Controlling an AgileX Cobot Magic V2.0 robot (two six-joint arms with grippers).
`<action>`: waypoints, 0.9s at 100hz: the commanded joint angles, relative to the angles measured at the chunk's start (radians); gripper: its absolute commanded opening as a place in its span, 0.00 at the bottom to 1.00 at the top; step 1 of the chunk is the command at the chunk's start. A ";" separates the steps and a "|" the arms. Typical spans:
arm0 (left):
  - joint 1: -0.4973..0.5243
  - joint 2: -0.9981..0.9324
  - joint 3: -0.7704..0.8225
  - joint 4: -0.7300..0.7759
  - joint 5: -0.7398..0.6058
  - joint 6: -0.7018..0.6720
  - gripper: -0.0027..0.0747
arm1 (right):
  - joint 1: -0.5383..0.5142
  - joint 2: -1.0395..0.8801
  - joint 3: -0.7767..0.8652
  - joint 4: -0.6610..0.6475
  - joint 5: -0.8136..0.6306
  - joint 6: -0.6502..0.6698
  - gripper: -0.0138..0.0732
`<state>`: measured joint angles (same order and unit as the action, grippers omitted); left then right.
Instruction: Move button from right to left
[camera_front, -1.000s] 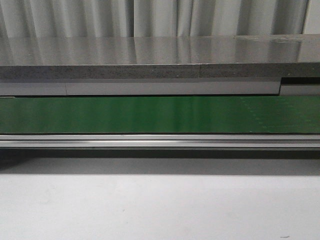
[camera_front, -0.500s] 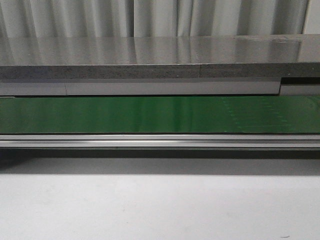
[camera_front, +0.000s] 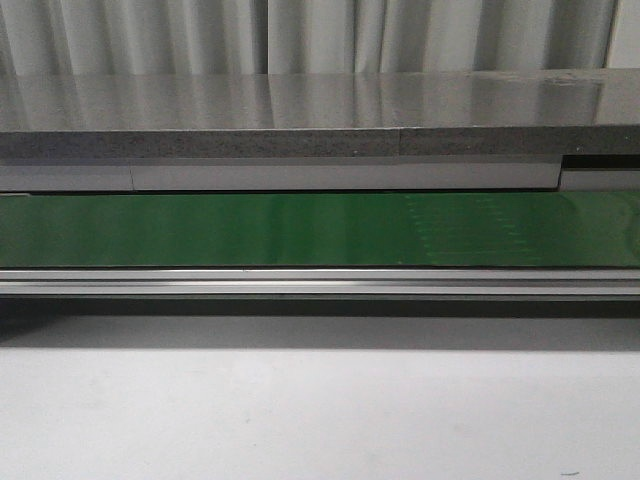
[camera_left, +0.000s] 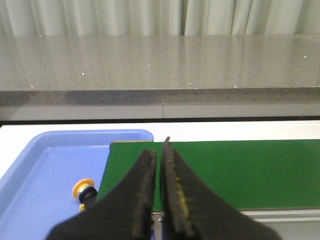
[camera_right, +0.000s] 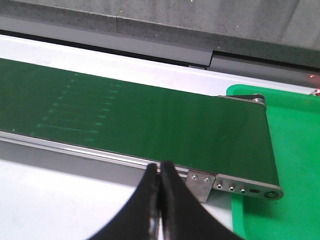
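Observation:
A button (camera_left: 84, 190) with an orange-yellow cap and dark body lies on its side in the blue tray (camera_left: 45, 170), seen only in the left wrist view. My left gripper (camera_left: 159, 150) is shut and empty, above the near edge of the green conveyor belt (camera_left: 240, 170), just right of the tray and apart from the button. My right gripper (camera_right: 160, 167) is shut and empty, over the belt's near rail by its other end. Neither gripper shows in the front view.
The green belt (camera_front: 300, 230) runs across the front view with a metal rail (camera_front: 300, 285) before it and a grey stone counter (camera_front: 300, 100) behind. A green tray (camera_right: 295, 145) sits at the belt's right end. A faint pattern of marks (camera_front: 465, 225) lies on the belt.
The faint pattern of marks on the belt has shifted to the left in the front view. Nothing else has visibly changed.

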<state>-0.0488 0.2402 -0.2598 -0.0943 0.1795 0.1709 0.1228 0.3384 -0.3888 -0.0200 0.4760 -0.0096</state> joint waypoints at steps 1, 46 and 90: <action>-0.006 -0.020 0.014 0.041 -0.151 -0.004 0.04 | 0.002 0.001 -0.028 -0.001 -0.074 -0.007 0.08; -0.006 -0.284 0.262 0.112 -0.179 -0.112 0.04 | 0.002 0.001 -0.028 -0.001 -0.074 -0.007 0.08; -0.006 -0.281 0.298 0.151 -0.211 -0.171 0.04 | 0.002 0.001 -0.028 -0.001 -0.072 -0.007 0.08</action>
<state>-0.0488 -0.0043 -0.0021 0.0542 0.0633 0.0135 0.1228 0.3384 -0.3888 -0.0200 0.4779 -0.0096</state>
